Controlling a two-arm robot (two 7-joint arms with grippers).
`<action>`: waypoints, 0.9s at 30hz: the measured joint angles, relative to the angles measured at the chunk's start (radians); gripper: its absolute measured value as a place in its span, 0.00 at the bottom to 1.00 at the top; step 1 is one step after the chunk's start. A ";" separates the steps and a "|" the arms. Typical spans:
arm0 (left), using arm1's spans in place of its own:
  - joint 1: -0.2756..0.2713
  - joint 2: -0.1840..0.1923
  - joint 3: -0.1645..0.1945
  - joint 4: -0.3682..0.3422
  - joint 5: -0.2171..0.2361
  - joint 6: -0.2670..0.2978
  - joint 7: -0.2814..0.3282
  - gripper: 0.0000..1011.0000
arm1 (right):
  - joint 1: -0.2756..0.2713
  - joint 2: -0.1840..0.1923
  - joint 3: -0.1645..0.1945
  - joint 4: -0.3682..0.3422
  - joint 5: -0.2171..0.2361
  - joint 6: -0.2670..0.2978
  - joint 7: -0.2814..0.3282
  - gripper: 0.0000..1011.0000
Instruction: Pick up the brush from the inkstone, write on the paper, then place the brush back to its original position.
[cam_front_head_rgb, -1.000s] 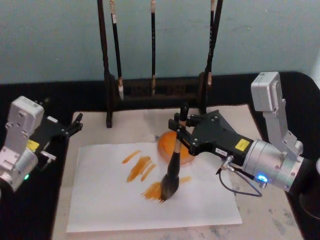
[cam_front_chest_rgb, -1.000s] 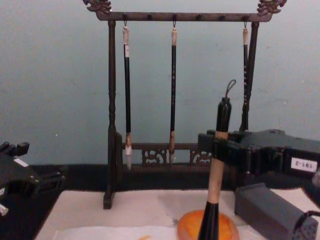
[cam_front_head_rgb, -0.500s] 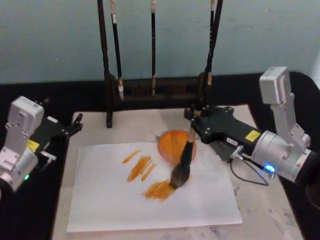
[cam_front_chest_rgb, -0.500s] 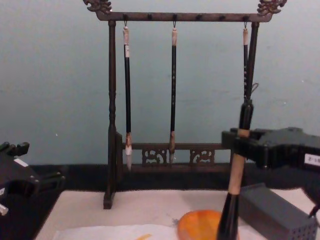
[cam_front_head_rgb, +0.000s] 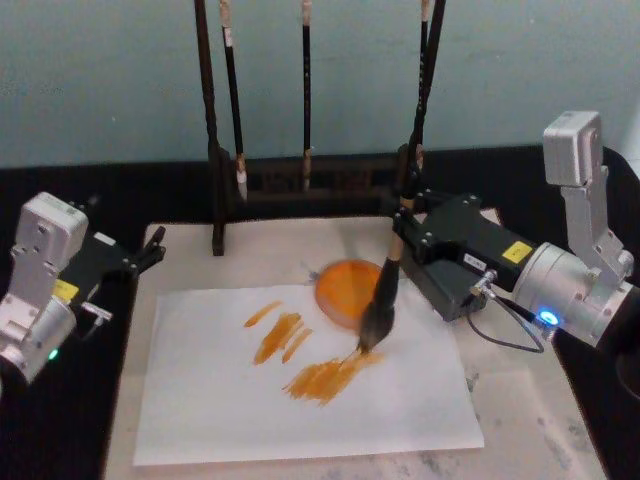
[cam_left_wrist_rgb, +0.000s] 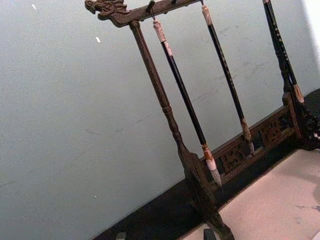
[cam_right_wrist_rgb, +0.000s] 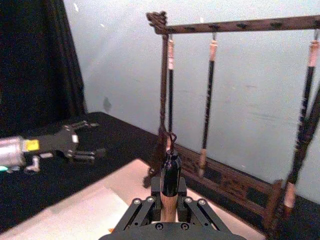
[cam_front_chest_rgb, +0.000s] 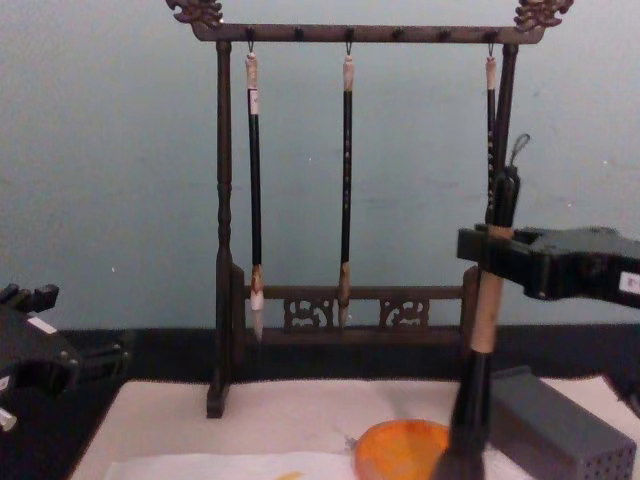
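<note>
Beside the inkstone (cam_front_head_rgb: 345, 288), the right gripper (cam_front_head_rgb: 403, 232) clamped the brush (cam_front_head_rgb: 379, 303) near-upright so its tuft marked the paper (cam_front_head_rgb: 220, 400); the left gripper (cam_front_head_rgb: 150, 250) sat off the mat's (cam_front_head_rgb: 290, 250) left edge.

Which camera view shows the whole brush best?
The head view: the brush shows whole, tuft tip down on the paper. The chest view shows its shaft and cap, with the tuft cut off at the edge. The right wrist view shows the cap and some shaft.

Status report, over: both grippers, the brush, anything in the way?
Right gripper shut on brush shaft, tuft tip on paper by inkstone. Left gripper open, parked left of paper. Brush rack close behind right gripper.
</note>
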 joint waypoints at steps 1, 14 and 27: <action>0.000 0.000 0.000 0.000 0.000 0.000 0.000 0.99 | 0.000 -0.001 -0.001 -0.003 0.004 0.002 0.003 0.17; 0.000 0.000 0.000 0.000 0.000 0.000 0.000 0.99 | -0.001 -0.008 -0.035 -0.062 0.062 0.016 0.041 0.17; 0.000 0.000 0.000 0.000 0.000 0.000 0.000 0.99 | 0.022 -0.031 -0.095 -0.019 0.069 0.008 0.050 0.17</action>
